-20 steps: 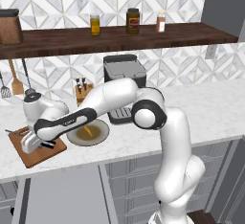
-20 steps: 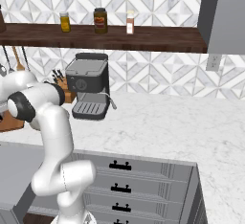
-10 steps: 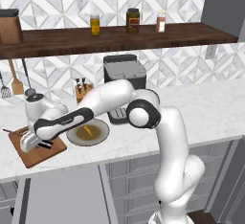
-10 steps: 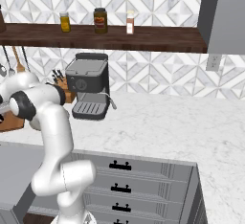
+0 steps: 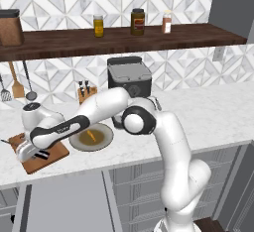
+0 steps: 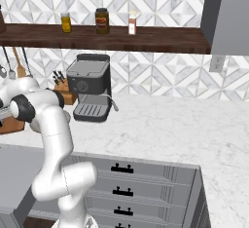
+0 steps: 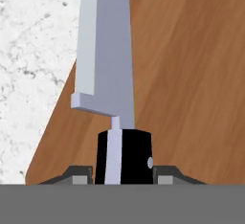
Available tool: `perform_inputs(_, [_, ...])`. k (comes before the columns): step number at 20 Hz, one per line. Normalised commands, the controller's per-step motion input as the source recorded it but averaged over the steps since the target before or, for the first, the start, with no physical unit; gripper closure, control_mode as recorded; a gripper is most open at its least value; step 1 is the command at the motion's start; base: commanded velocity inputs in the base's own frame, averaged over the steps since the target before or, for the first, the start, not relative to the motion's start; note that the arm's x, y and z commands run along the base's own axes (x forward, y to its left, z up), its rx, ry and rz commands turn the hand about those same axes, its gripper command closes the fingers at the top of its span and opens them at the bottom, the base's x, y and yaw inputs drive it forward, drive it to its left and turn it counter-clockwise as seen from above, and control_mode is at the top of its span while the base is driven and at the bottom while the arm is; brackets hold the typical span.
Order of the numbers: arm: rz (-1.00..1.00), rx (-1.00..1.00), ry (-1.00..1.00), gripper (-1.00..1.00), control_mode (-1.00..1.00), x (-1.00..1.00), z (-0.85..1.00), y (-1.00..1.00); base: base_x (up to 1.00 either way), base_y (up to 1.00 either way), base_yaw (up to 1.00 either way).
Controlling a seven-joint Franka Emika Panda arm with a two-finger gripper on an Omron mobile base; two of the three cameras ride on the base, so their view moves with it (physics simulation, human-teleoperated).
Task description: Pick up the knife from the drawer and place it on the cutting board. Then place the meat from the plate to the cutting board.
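My gripper [image 5: 31, 152] hangs low over the left part of the reddish-brown cutting board [image 5: 55, 152], shut on the knife. In the hand view the black handle [image 7: 125, 155] sits between my fingertips [image 7: 77, 174], and the silver-grey blade [image 7: 107, 50] runs away along the board's edge [image 7: 191, 74], partly over the marble. The olive-grey plate [image 5: 102, 140] lies just right of the board with the small orange-yellow meat [image 5: 91, 136] on it. The grey drawer [image 5: 64, 201] stands pulled out below the counter.
A black coffee machine [image 5: 129, 77] and a wooden knife block [image 5: 85, 93] stand behind the plate. Utensils [image 5: 16, 80] hang on the wall at left. Jars [image 5: 138, 22] line the dark shelf. Shut drawers with black handles [image 6: 121, 168] are at lower right.
The hand with the knife has sunk a little lower and leftwards over the board. Plate and meat have not moved.
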Motion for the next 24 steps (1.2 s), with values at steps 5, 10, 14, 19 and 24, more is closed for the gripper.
perform_inputs(5, [-0.17, 0.00, 0.00, 1.00, -1.00, 0.00, -0.13, -0.03, 0.00, 0.00, 0.00])
perform_inputs(10, [-0.19, 0.00, 0.00, 1.00, -1.00, 0.06, -0.02, 0.00, 0.00, 0.00, 0.00])
perform_inputs(14, [-0.12, 0.00, 0.00, 1.00, -1.00, 0.17, -0.09, 0.00, 0.00, 0.00, 0.00])
perform_inputs(19, [-0.07, 0.00, 0.00, 1.00, -1.00, 0.17, -0.36, 0.00, 0.00, 0.00, 0.00])
perform_inputs(24, [-0.03, 0.00, 0.00, -1.00, -1.00, 0.02, -0.14, 0.05, 0.00, 0.00, 0.00])
